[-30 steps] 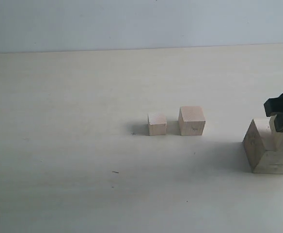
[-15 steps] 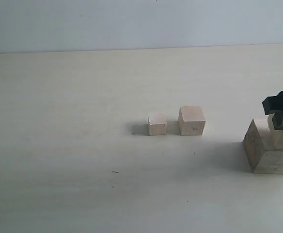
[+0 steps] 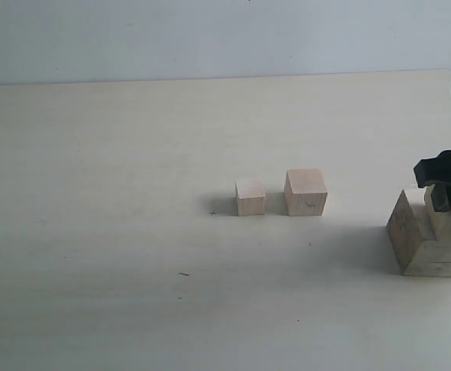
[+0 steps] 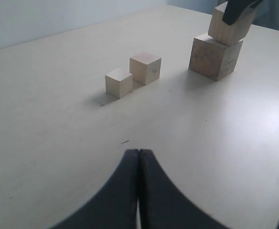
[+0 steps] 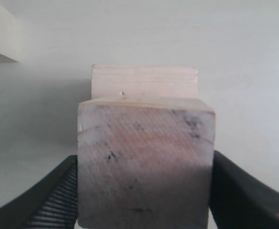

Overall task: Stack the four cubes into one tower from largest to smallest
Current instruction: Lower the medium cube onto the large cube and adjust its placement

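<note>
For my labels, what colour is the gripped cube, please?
The cube is pale, dark-smudged wood; right wrist view.

No writing, label, brand or number can be read in any view. The second-largest cube [image 5: 145, 162], gripped between the fingers of the right pincer [image 5: 146, 195], shows only dark smudges [image 5: 112, 155] on its near face. Of the two free cubes well apart from that pincer, the loose cube [image 3: 306, 192] nearer to it bears a small dark mark [image 3: 310, 205], possibly a pencil scribble, too small to read. The tabletop [image 3: 94, 193] carries only tiny specks [image 3: 183, 273].
</note>
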